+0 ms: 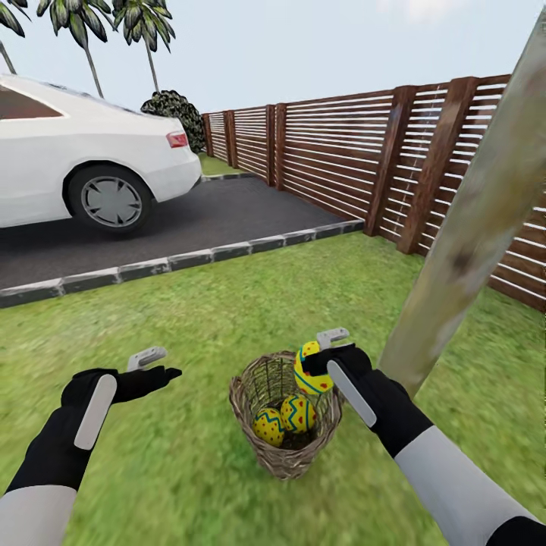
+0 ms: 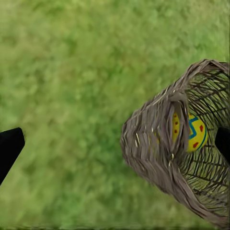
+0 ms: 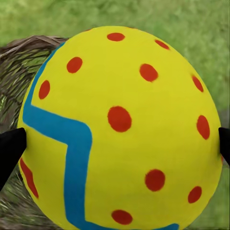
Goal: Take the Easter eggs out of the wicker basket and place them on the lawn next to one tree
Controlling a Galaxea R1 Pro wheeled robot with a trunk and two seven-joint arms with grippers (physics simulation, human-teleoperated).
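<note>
Your right gripper [image 1: 317,362] has a yellow Easter egg with red dots and a blue zigzag band [image 1: 310,370] pinched between its black fingers, and it sits just above the far rim of the small round brown woven-twig wicker basket [image 1: 254,431], low in the middle of the head view. In the right wrist view that held egg [image 3: 120,129] is huge, a dark fingertip [image 3: 10,153] touching each flank, with a slice of the basket's weave behind it at the left edge. Two more yellow patterned eggs are down in the basket, side by side on its dark bottom: one toward the left [image 1: 268,426], one just right of it [image 1: 298,413]. Your left gripper [image 1: 155,365] hangs over bare grass at the lower left of the head view, well apart from the basket, fingers spread and holding nothing; its wrist view has the basket tipped at the right edge, one egg [image 2: 191,132] glimpsed through the open mouth. The patchy green lawn [image 1: 189,318] runs under everything. The pale grey-green mottled tree trunk [image 1: 470,220] leans up the right side of the frame, its base near the basket. Upper left, a white car [image 1: 83,163] sits on the dark grey asphalt driveway [image 1: 227,216], with the brown slatted wooden fence [image 1: 341,152] beyond.
</note>
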